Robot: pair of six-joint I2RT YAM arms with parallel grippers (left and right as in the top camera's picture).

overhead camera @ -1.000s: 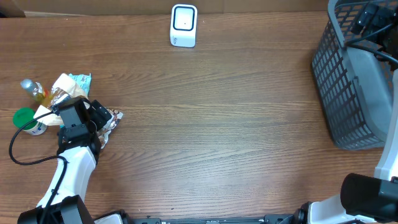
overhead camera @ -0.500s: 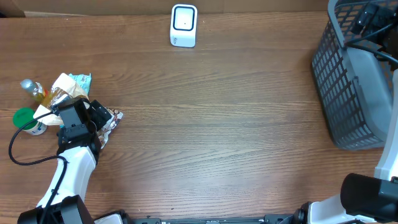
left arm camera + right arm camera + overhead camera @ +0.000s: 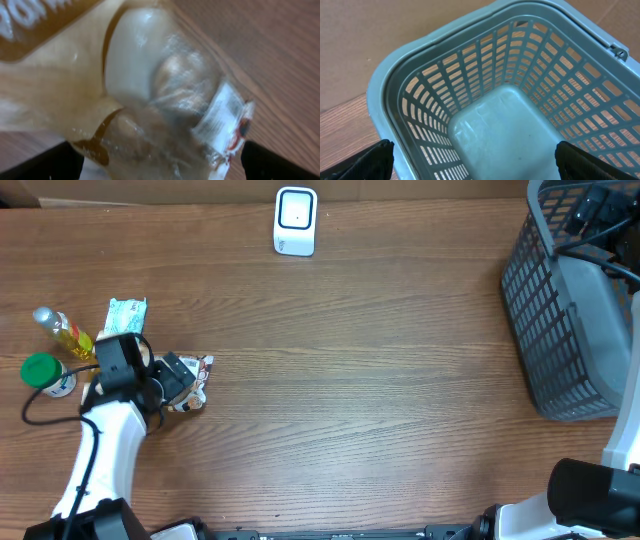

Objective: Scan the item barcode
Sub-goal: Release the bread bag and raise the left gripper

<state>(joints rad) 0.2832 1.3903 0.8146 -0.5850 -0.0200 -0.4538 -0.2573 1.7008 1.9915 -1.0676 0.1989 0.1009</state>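
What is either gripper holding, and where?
Left gripper straddles the snack packet mid-body; whether it grips cannot be told. Right gripper is open, empty, above the basket.

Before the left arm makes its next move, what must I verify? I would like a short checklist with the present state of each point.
1. Left jaws open wide: ok.
2. Snack bag lies between the left jaws: ok.
3. Label readable for scanning: cannot tell, blurred.
4. Nothing stands between bag and scanner: ok.
5. Right jaws open above the basket, out of the way: ok.
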